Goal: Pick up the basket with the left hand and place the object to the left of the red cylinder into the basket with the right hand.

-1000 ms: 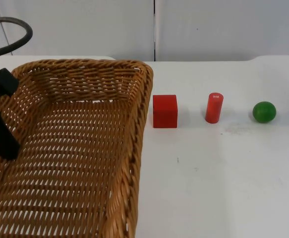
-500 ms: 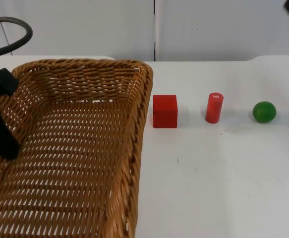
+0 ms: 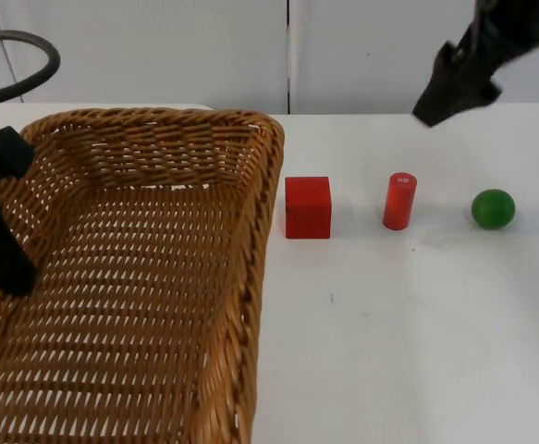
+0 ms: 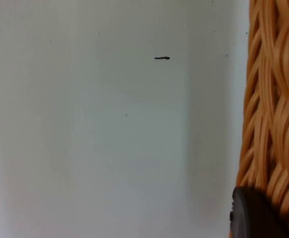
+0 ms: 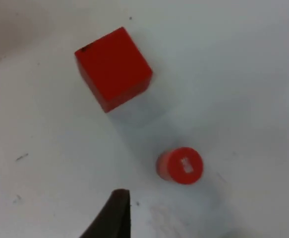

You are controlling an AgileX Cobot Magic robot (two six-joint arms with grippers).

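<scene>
The wicker basket (image 3: 140,277) is already in the grip of the left gripper (image 3: 1,231), which pinches its rim on the side far from the red cylinder (image 3: 399,201); in the left wrist view one black fingertip (image 4: 256,213) presses against the woven rim (image 4: 273,99). I judge that the first part of the task is done, though I cannot tell for sure whether the basket is lifted off the white table (image 3: 417,333) or rests on it.

The second part is not yet done. The thing to pick is the red cube (image 3: 308,207), which stands on the table between the basket and the red cylinder, near the basket's wall and apart from both. A green ball (image 3: 493,209) lies on the other side of the cylinder and is not part of the job.

The right gripper (image 3: 449,88) hangs in the air above and behind the cylinder, touching nothing. Whether its fingers are spread or pressed together, I cannot tell. In the right wrist view the cube (image 5: 113,68) and the cylinder (image 5: 180,165) both stand free.

What is left, in my judgement: the right gripper must reach the cube, take it, and put it into the basket.
</scene>
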